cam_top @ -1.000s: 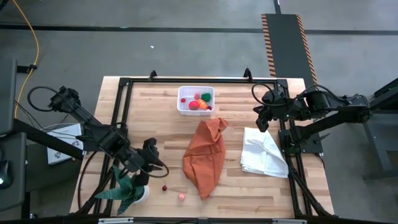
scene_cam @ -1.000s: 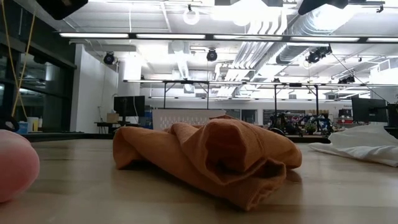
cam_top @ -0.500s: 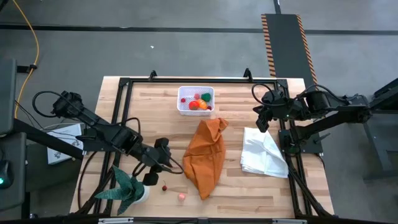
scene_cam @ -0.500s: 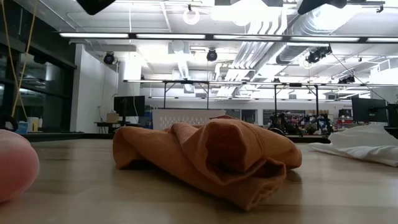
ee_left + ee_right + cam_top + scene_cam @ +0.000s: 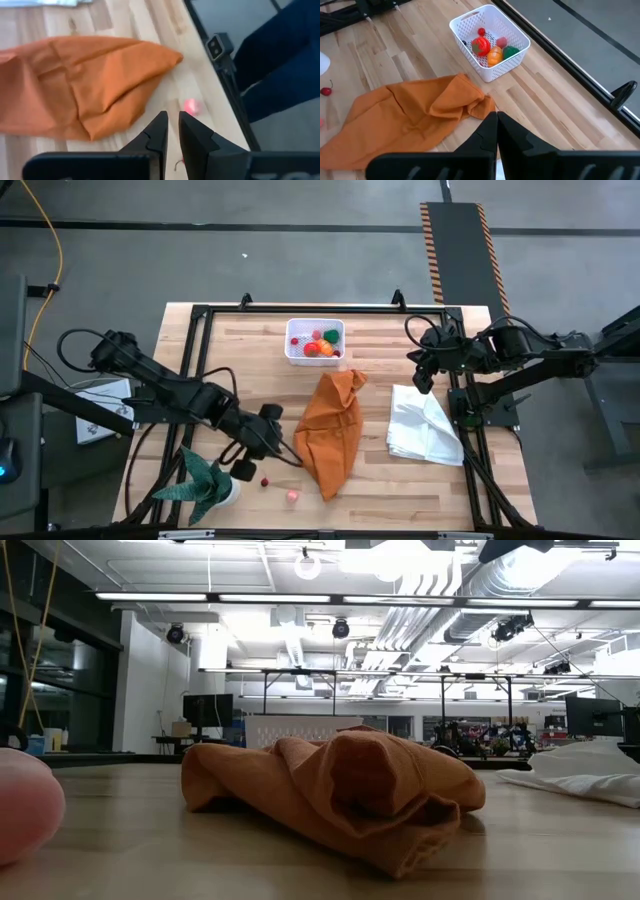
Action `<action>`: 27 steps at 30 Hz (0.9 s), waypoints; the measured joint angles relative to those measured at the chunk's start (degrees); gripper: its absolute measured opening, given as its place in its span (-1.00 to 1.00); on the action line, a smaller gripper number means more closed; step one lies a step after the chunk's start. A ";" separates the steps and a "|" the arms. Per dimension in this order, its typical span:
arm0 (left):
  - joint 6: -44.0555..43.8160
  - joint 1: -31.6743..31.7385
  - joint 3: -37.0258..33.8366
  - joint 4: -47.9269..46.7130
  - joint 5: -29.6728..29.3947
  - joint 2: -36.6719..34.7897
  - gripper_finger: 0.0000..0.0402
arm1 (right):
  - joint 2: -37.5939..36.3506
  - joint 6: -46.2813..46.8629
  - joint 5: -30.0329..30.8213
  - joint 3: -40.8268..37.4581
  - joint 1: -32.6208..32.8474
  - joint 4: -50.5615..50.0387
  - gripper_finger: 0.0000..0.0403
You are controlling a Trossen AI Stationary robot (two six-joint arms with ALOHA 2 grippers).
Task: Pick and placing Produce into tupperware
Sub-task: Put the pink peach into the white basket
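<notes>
Left hand (image 5: 281, 448), lower centre of the high view, fingers nearly pressed together and empty, sits near the cherry (image 5: 264, 481) and pink piece (image 5: 292, 496) on the bench (image 5: 250, 360), evidently lining up a pick. Tupperware (image 5: 296, 352), upper centre, holds produce. Right hand (image 5: 420, 373), upper right, pressed together, waits clear.

Orange cloth (image 5: 331, 432) lies beside white cloth (image 5: 424, 425).

Overhead, table-level, two wrist views
</notes>
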 joint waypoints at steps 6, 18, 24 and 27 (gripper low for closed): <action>-1.15 2.04 1.21 0.60 3.07 2.69 -0.79 | 0.02 0.01 -0.02 -0.01 0.00 0.00 -1.00; -9.30 6.32 5.24 0.46 1.85 6.46 -0.88 | 0.02 -0.39 -0.04 -0.01 0.00 0.02 -1.00; -18.18 6.17 5.80 0.82 -5.66 6.55 -0.93 | 0.00 -0.45 -0.04 -0.01 0.00 0.02 -1.00; -23.21 6.15 5.79 1.16 -8.38 6.64 -0.98 | 0.00 -0.93 -0.04 0.00 0.00 0.02 -1.00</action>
